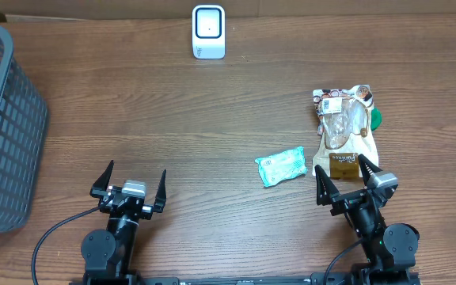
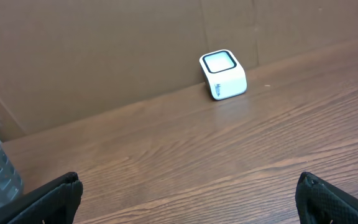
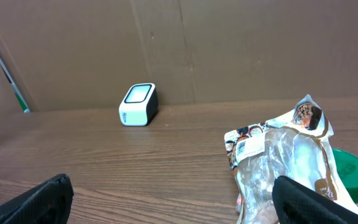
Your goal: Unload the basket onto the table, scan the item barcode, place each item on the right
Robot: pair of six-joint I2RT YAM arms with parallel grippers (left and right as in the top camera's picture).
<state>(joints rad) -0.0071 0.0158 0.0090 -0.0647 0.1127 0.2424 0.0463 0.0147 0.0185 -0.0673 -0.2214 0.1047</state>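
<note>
Left gripper and right gripper both gape, released, well apart from the white scanner; the teal packet lies nearer it.

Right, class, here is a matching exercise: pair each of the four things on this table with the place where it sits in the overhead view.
Things:
1. white scanner
2. grey basket
3. teal packet
4. clear snack bag

Places:
A. far left
B. furthest right
C. at the back, centre
D. right of centre, towards the front

Pairs: 1-C, 2-A, 3-D, 4-B
</note>
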